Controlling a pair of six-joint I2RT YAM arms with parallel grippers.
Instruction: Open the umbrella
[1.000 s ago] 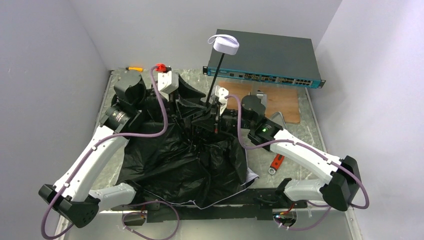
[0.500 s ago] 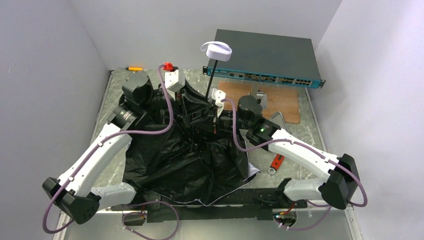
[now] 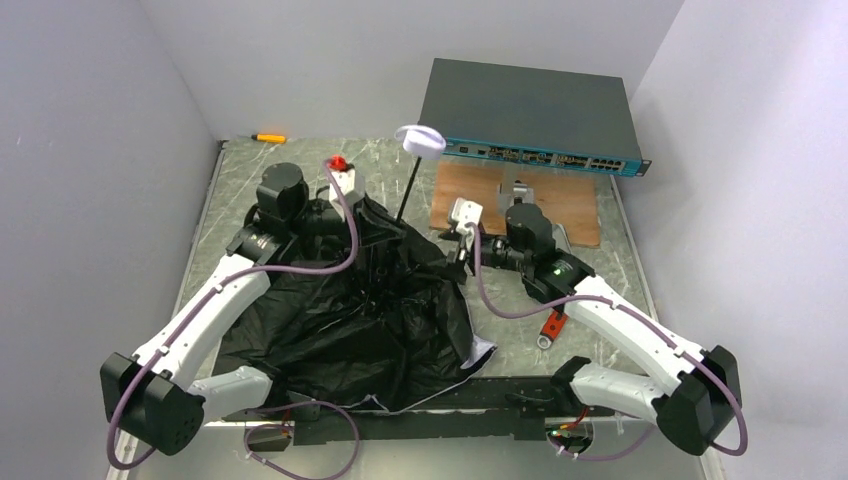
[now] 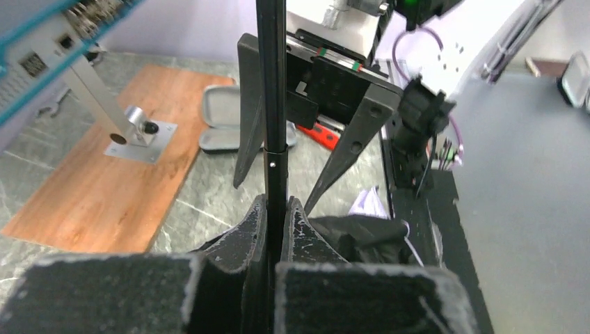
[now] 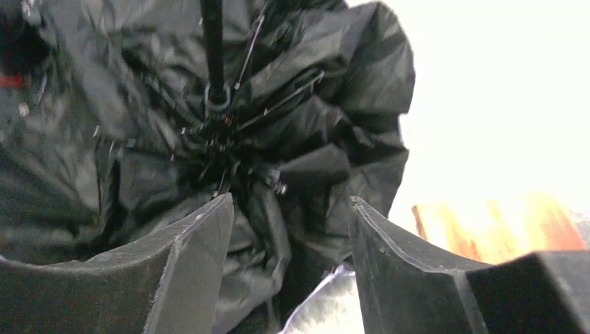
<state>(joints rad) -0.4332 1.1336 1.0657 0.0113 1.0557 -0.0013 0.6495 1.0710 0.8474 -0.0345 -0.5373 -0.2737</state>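
The umbrella lies half collapsed, its black canopy (image 3: 340, 320) crumpled over the table with a sliver of silvery white at the right hem. Its thin black shaft (image 3: 405, 195) leans up to the pale handle (image 3: 420, 139). My left gripper (image 3: 383, 228) is shut on the shaft low down; in the left wrist view the shaft (image 4: 271, 104) runs straight up from between the pinched fingertips (image 4: 259, 216). My right gripper (image 3: 452, 250) stands open just right of the shaft, holding nothing. The right wrist view shows it (image 5: 291, 202) facing the ribs and folded canopy (image 5: 313, 104).
A dark grey box with a teal front (image 3: 525, 105) sits at the back. In front of it lies a wooden board (image 3: 570, 215) carrying a metal bracket (image 3: 520, 190). A red-handled tool (image 3: 553, 325) lies by the right arm, and an orange pen (image 3: 267, 137) at the back left.
My right gripper has let go of the shaft, opened and drawn back to the right. My left gripper has closed on the shaft. The handle has swung down and left.
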